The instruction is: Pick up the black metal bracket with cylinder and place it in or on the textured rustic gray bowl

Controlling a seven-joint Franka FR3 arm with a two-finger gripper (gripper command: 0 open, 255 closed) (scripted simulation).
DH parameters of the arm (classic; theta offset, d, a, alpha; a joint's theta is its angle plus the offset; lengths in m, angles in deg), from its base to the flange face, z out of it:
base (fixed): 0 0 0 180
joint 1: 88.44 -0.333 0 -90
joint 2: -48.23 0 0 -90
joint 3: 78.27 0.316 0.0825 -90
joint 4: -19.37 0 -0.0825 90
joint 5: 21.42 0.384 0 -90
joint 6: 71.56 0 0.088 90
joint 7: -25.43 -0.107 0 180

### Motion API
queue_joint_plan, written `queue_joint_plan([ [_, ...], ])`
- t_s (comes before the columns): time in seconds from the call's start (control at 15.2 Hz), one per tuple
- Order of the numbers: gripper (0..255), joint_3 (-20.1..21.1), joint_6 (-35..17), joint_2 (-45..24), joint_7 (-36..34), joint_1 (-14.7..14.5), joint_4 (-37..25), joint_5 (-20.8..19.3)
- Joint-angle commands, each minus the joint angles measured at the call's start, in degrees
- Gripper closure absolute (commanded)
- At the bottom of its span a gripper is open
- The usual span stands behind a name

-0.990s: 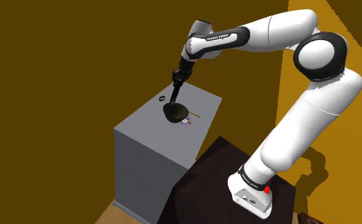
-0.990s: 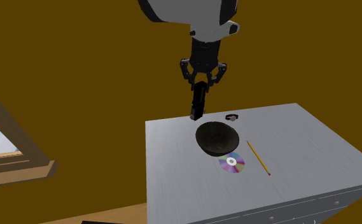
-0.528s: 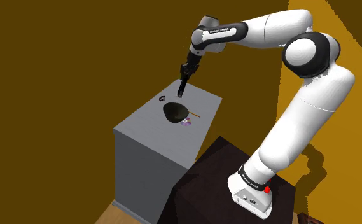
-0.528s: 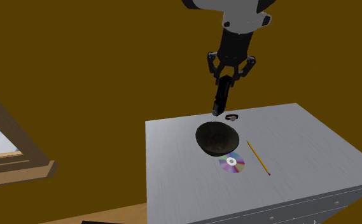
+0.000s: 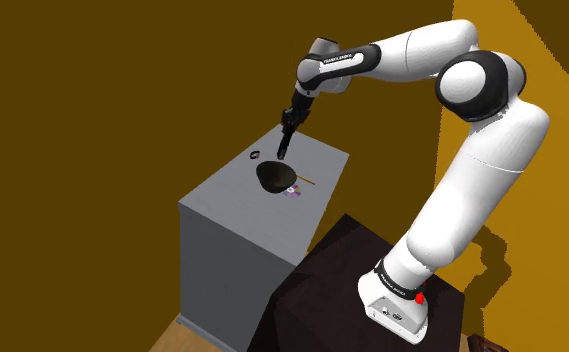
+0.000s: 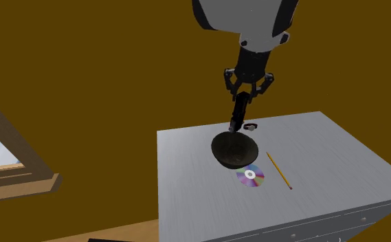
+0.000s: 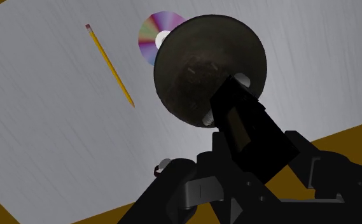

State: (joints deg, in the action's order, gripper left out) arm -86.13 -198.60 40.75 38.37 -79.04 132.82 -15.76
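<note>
A dark, rough-looking bowl (image 6: 233,149) (image 5: 276,177) (image 7: 198,60) stands on the grey cabinet top (image 6: 331,165). My gripper (image 6: 244,98) (image 5: 288,126) hangs above the bowl's far rim, shut on a long black bracket (image 6: 238,117) (image 5: 284,146). The bracket points downward, and its lower end is just over that rim. In the wrist view the black bracket (image 7: 246,124) sticks out from between the fingers and overlaps the bowl's edge.
A shiny disc (image 6: 251,176) (image 7: 151,35) lies beside the bowl, and a yellow pencil (image 6: 279,170) (image 7: 109,63) lies past it. A small ring-shaped part (image 6: 250,126) (image 7: 163,167) rests near the cabinet's far edge. The cabinet (image 5: 222,215) drops off on all sides.
Carrying the bracket, the gripper swung toward the second exterior view's right, from beside the bowl to behind it. It then sank a little toward the bowl's far rim.
</note>
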Motion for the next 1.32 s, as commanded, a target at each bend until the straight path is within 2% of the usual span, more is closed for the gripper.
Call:
queue_joint_plan([
  [0.0, 255, 0.0, -1.7, -0.7, 0.2, 0.0, 1.0, 0.2],
  [0.99, 255, 0.6, -12.0, -6.7, 2.1, 0.3, 5.4, 2.3],
  [1.25, 255, 0.6, -12.0, -6.7, 2.1, 0.3, 5.4, 2.3],
])
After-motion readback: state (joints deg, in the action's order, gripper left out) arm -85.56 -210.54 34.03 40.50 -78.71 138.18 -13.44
